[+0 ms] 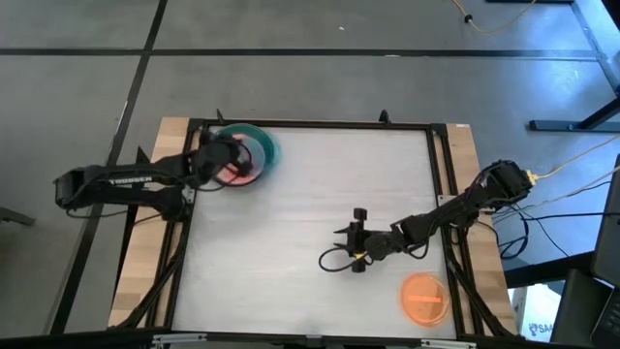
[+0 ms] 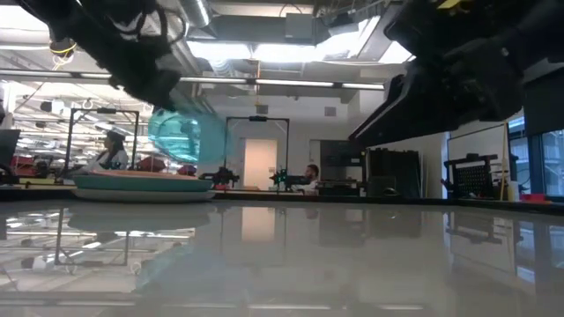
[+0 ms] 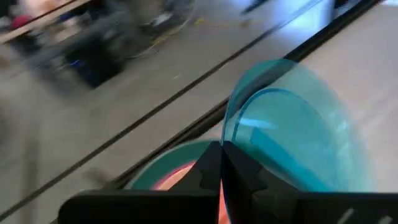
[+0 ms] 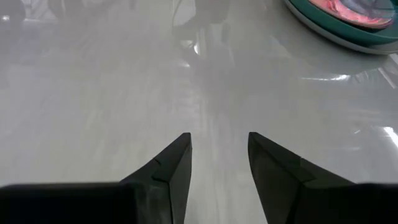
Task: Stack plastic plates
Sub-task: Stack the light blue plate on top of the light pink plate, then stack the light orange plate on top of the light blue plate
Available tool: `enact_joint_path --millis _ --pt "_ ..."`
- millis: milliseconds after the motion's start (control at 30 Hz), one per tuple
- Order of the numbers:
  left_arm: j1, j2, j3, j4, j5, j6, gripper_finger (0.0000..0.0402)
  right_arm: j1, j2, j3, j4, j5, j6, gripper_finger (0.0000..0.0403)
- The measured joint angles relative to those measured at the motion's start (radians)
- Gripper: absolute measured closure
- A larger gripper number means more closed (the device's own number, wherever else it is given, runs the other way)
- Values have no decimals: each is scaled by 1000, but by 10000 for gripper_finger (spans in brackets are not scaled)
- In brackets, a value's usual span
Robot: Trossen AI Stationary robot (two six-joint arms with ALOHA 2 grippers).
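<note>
A stack of plastic plates (image 1: pixel 231 174) sits at the table's far left; its teal green rim (image 3: pixel 163 168) and pink inside (image 4: pixel 348 11) show, and a pale plate lies at the bottom (image 2: pixel 141 194). My left gripper (image 1: pixel 232 155) is over the stack, shut on a cyan plate (image 1: pixel 269 150). An orange plate (image 1: pixel 424 297) lies flat near the right near corner. My right gripper (image 1: pixel 341 242) hovers open over the middle of the table, pointing toward the stack, its fingers (image 4: pixel 219 155) around nothing. My left gripper pinches the cyan plate's rim (image 3: pixel 225 140) between its two fingers (image 3: pixel 208 168). The plate is lifted clear and stands steeply tilted, almost on edge, above the stack (image 2: pixel 181 136).
A dark frame (image 1: pixel 310 126) runs around the white table top, with wooden boards (image 1: pixel 145 242) beyond it at the left and right. Bare white surface lies between the stack and the orange plate. Cables trail by the right arm (image 1: pixel 465 208).
</note>
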Motion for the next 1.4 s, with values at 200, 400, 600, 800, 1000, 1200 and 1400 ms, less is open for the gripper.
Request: enact_joint_path --millis 200,400,600,800,1000,1200,1400 --pt "167 -2 0 -198 -23 -13 401 0 0 0 -11 0 2 253" --pt "253 -2 0 -233 60 -47 401 0 0 0 -11 0 2 253" --pt "292 -2 0 -256 150 -69 380 0 0 0 -10 0 2 253" --pt "323 -2 0 -308 175 -72 314 0 0 0 -11 0 2 253" --pt "280 -3 0 -216 348 -89 269 0 0 0 -11 0 2 253" --pt "151 3 -13 -35 566 -87 257 0 0 0 -11 0 2 253" --pt "-48 4 -159 320 680 -123 256 0 0 6 29 0 -17 253"
